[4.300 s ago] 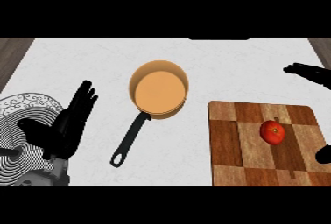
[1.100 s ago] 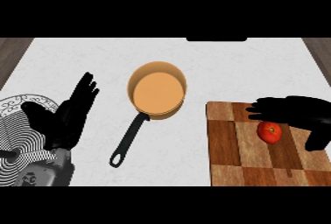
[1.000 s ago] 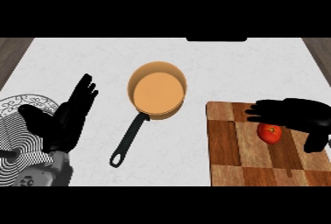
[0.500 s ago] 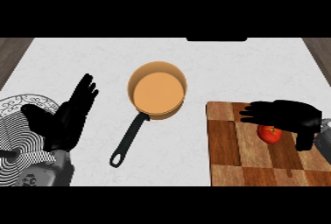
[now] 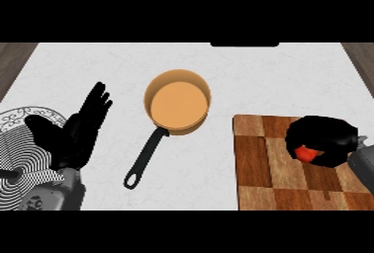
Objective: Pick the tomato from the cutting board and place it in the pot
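Note:
A red tomato (image 5: 304,153) lies on the wooden cutting board (image 5: 266,168) at the right. My right hand (image 5: 323,137) is curled over it, fingers wrapped round it so only a small red patch shows. The pot (image 5: 177,102), orange inside with a black handle (image 5: 144,157), stands at the middle of the counter, well left of the board. My left hand (image 5: 76,130) rests open at the left, fingers up, left of the pot's handle.
A plate (image 5: 21,148) with black and white rings lies at the left edge, partly under my left forearm. White counter lies between the pot and the board. A dark slot (image 5: 245,44) shows at the counter's far edge.
My right hand came in from the right, dropped over the tomato and curled round it, hiding most of it. The left hand, pot and board stayed put.

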